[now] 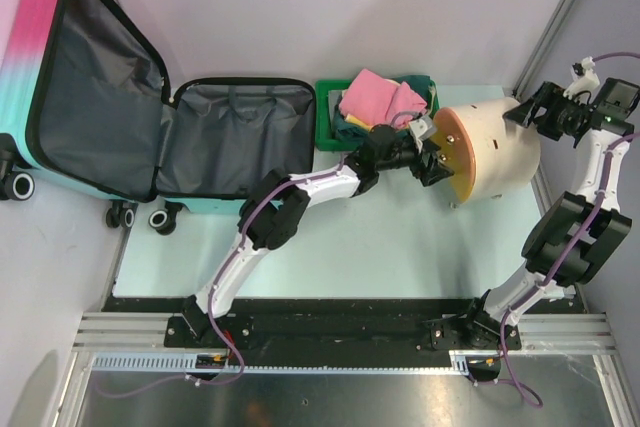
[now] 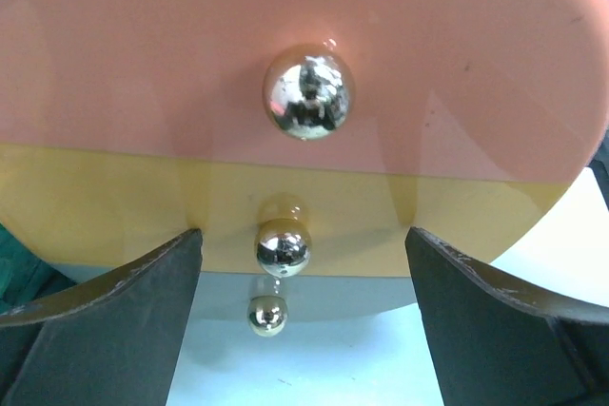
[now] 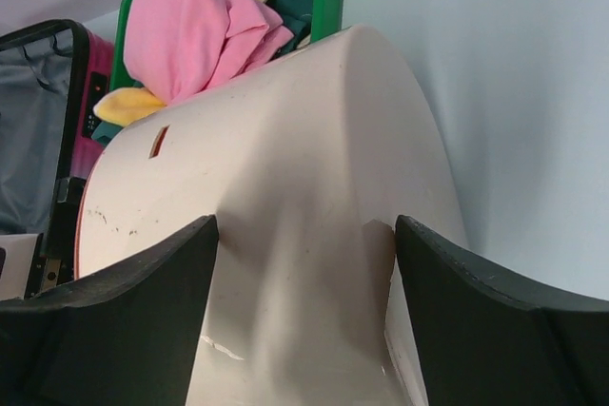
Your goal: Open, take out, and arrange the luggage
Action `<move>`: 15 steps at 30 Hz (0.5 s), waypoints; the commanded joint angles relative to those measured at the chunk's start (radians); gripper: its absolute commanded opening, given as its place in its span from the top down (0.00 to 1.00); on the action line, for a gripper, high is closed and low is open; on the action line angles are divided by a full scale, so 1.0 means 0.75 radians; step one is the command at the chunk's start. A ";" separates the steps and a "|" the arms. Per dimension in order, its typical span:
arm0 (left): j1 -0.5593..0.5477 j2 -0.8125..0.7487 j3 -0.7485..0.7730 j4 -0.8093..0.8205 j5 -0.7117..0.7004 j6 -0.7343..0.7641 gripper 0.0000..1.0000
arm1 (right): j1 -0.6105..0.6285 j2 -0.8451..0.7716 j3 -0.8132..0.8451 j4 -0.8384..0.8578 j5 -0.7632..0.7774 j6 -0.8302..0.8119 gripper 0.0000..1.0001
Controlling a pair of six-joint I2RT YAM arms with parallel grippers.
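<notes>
The luggage [image 1: 95, 87] lies open at the far left, its pink-to-teal lid raised and its flat half [image 1: 235, 137] showing bare grey lining. A white-and-orange cylinder [image 1: 495, 152] lies on its side at the right. My left gripper [image 1: 432, 159] is open right at its orange end face [image 2: 143, 64]. The fingers straddle the face's lower edge below a shiny metal knob [image 2: 307, 90]. My right gripper [image 1: 530, 112] is open at the cylinder's far end, with its fingertips resting on the white wall [image 3: 285, 140]. The luggage's edge [image 3: 38, 140] shows in the right wrist view.
A green tray [image 1: 325, 117] between the luggage and the cylinder holds pink [image 1: 380, 97], yellow and teal cloths. The cell's back wall runs behind everything. A slanted frame post [image 1: 560, 17] stands close behind the right arm. Bare pale-blue tabletop [image 1: 380, 237] lies in front of the cylinder.
</notes>
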 commanded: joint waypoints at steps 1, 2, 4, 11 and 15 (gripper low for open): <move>0.015 -0.193 -0.129 0.162 0.020 0.008 0.06 | 0.077 0.069 0.130 -0.283 -0.034 -0.055 0.20; 0.027 -0.244 -0.261 0.162 0.024 0.028 0.05 | 0.063 0.067 0.165 -0.293 -0.018 -0.061 0.18; 0.064 -0.411 -0.397 0.158 0.063 0.085 0.04 | 0.046 0.053 0.271 -0.321 0.033 -0.090 0.17; 0.195 -0.755 -0.769 0.033 0.179 0.082 0.03 | 0.026 -0.098 0.435 -0.501 0.187 -0.167 0.12; 0.252 -0.827 -0.815 -0.006 0.149 0.055 0.03 | 0.089 -0.241 0.342 -0.620 0.262 -0.192 0.11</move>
